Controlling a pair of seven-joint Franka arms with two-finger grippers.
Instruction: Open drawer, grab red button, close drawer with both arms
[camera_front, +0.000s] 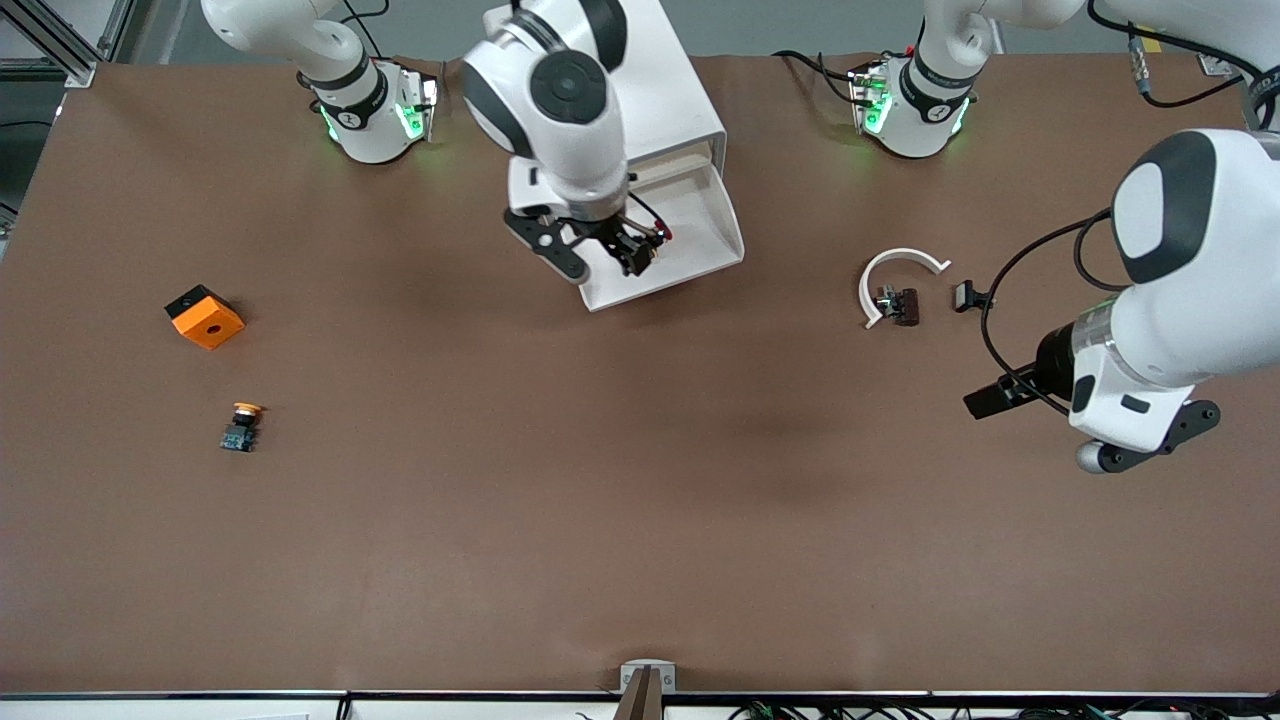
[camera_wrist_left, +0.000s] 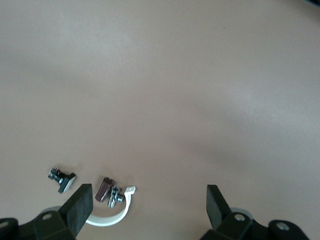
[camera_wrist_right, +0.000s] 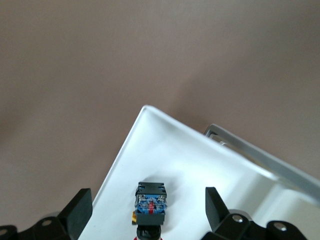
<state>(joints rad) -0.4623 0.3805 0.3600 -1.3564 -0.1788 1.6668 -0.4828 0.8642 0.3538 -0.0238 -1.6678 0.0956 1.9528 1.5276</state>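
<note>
Since the button (camera_wrist_right: 151, 202) is small, hard and light, lying in the open drawer (camera_front: 700, 235), the spread right gripper (camera_wrist_right: 145, 207) should pinch its boxy body; the left gripper (camera_wrist_left: 147, 207) waits spread over the table (camera_front: 640, 500)

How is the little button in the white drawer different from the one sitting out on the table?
The button in the drawer has a red cap and lies in the open drawer under the right gripper. The orange-capped button lies on the bare table, toward the right arm's end, nearer the front camera. Both are small with dark bodies.
</note>
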